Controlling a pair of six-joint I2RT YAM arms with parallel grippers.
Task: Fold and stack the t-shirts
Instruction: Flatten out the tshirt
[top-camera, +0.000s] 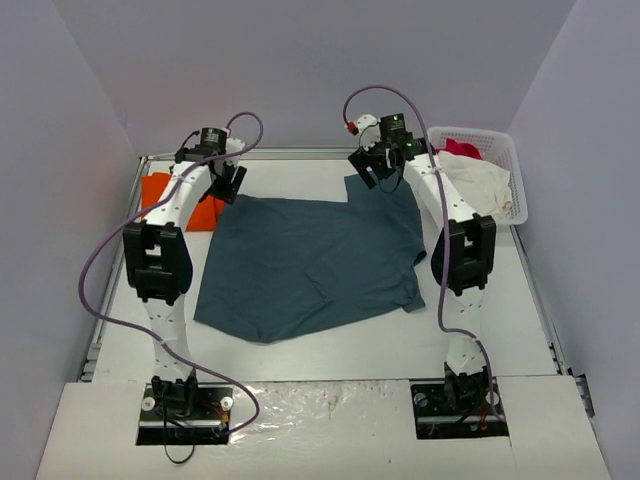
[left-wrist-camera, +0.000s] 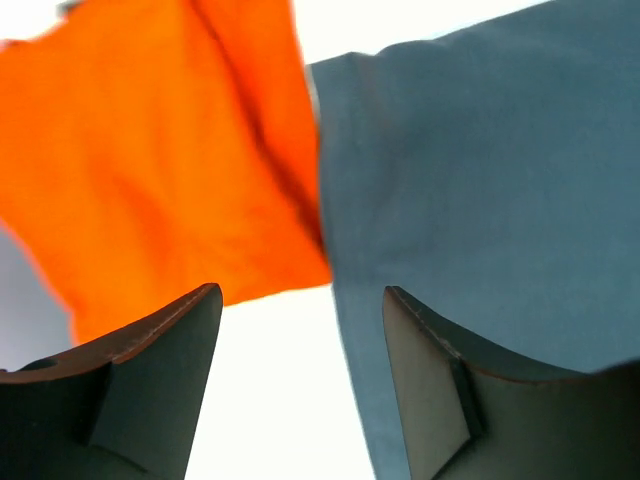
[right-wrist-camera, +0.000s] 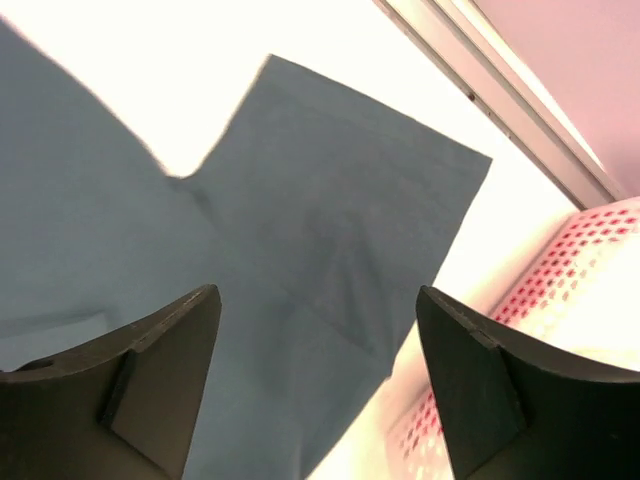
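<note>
Orange cloth lies at about ten o'clock on the white table (top-camera: 330, 350): the bright orange t-shirt (top-camera: 157, 189), folded into a small flat pad near the far left corner and partly hidden behind the left arm. Its right edge touches or just overlaps the left edge of the slate-blue t-shirt (top-camera: 310, 260); the left wrist view shows the two cloths meeting along a seam, though it is too blurred to tell which lies on top.

The left gripper (top-camera: 228, 182) hangs over that seam with its fingers (left-wrist-camera: 165, 350) spread wide and nothing between them but bare table and the edges of both shirts.

The slate-blue t-shirt is spread flat across the middle of the table, one sleeve reaching toward one o'clock and the hem toward nine.

The right gripper (top-camera: 375, 165) hovers over that far right sleeve, its fingers (right-wrist-camera: 165, 340) apart and grasping nothing.

At two o'clock, just beside the sleeve, stands a white plastic basket (top-camera: 515, 170) holding a white garment (top-camera: 480, 180) and, behind it, a red-pink garment (top-camera: 460, 148).
</note>
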